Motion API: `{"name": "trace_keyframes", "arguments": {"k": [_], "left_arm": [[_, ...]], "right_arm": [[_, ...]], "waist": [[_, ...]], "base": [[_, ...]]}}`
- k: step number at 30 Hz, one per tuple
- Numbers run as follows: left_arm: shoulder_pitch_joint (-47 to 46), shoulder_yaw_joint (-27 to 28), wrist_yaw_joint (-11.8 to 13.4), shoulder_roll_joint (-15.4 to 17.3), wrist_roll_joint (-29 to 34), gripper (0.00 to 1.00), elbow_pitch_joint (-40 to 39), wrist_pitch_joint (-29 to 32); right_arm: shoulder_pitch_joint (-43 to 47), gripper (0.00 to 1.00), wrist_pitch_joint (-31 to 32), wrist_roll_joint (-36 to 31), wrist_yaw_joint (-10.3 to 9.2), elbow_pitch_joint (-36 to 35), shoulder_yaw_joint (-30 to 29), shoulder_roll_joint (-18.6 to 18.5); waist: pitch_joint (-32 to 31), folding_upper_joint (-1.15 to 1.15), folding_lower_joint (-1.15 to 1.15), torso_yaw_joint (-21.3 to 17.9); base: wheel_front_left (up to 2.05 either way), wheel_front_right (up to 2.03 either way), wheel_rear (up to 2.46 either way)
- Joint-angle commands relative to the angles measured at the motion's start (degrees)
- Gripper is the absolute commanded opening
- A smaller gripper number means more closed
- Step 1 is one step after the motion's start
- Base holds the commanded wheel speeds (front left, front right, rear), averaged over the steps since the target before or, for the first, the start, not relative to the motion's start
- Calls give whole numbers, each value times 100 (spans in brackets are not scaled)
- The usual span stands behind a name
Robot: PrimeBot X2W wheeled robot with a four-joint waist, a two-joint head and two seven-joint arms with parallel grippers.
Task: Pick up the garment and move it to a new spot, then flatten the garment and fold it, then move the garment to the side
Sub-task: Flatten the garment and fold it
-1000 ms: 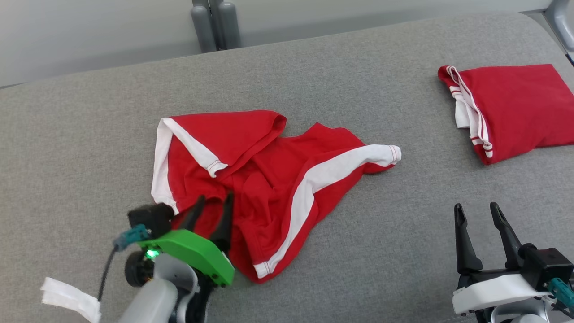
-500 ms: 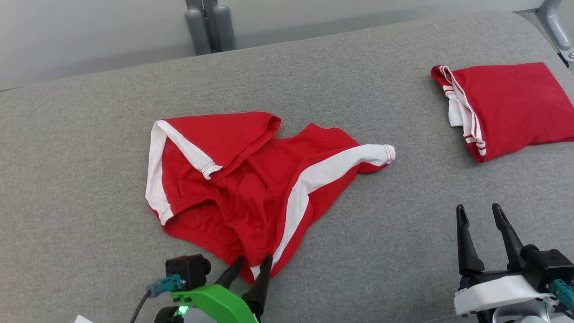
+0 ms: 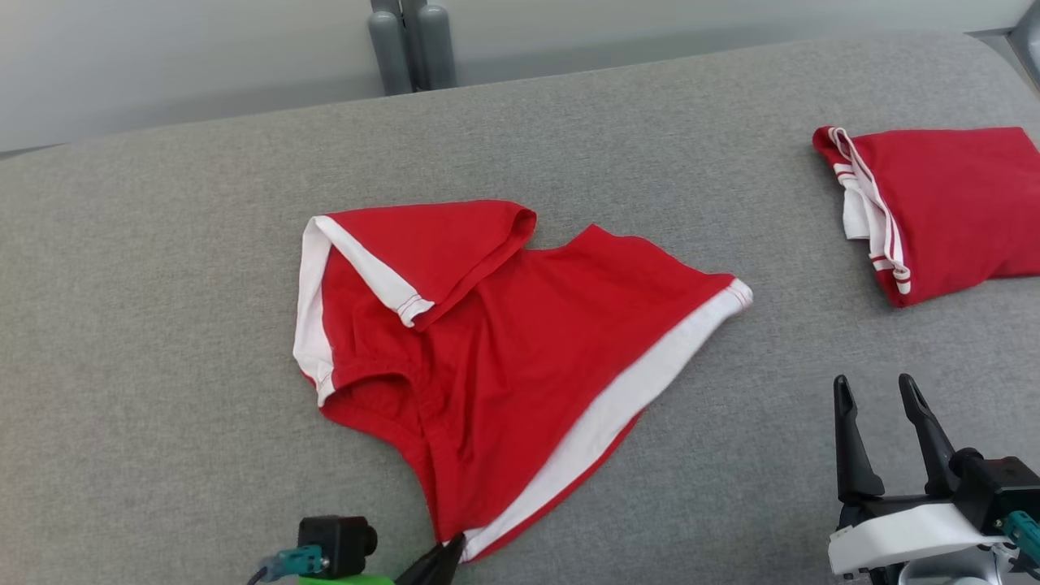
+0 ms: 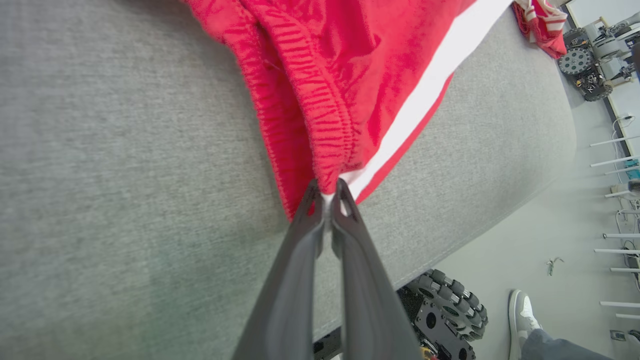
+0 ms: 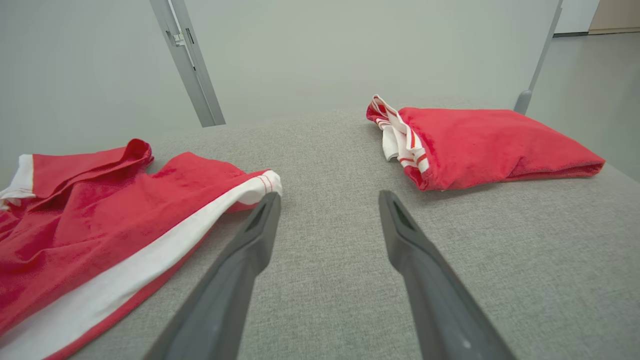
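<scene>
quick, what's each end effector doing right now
left end effector: closed, pinching the near hem corner of the red garment
right end effector: open, holding nothing

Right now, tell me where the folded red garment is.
In the head view the folded garment lies far right on the grey surface, beyond the right tool, apart from the spread garment.

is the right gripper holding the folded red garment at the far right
No, the right gripper stands open over the grey cushion, and the folded red garment lies apart beyond its fingertips.
</scene>
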Motion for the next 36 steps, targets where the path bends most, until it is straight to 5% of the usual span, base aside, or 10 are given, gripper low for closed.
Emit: {"name": "trace_keyframes", "arguments": {"k": [1,5,6,7,8,9,15,25,31,36], "left_arm": [[93,77,5,82,15,0,33,-80],[199,253,-11,149,-48,0,219,-309],[199,285,-38,111,-73,9,245,-382],[200,287,-57,98,-87,33,275,-420],[195,294,-82,79,-96,46,293,-468],[203,310,-101,38,-127,100,311,-512],[341,330,-473,15,-255,100,46,-793],[501,603,111,241,1223,100,48,-2262],[730,1539,312,-192,1962,100,279,-2419],[1075,2587,-66,-688,2615,100,439,-2418]], "right_arm": [[-10,100,1,-21,1,-8,1,-12],[-22,100,1,-63,1,4,31,-12],[-7,100,1,-80,1,8,24,-12],[7,100,1,-83,1,13,22,-12],[28,100,1,-100,1,15,14,-12],[50,100,1,-123,1,20,13,-11],[94,100,1,-192,1,-1,-29,-12],[307,100,1,-446,1,-104,-183,-11],[242,100,1,-555,1,-97,29,-10],[178,100,1,-524,1,-45,71,-12]], "waist": [[-7,0,0,128],[-16,0,0,299],[-29,0,0,346],[-42,0,0,375],[-58,0,0,410],[-76,0,0,446],[-195,0,0,582],[-774,0,0,807],[-1047,0,0,820],[-1134,0,0,897]], "base": [[0,0,0],[0,0,0],[0,0,0],[0,0,0],[0,0,0],[0,0,0],[0,0,0],[0,0,0],[0,0,0],[0,0,0]]}}
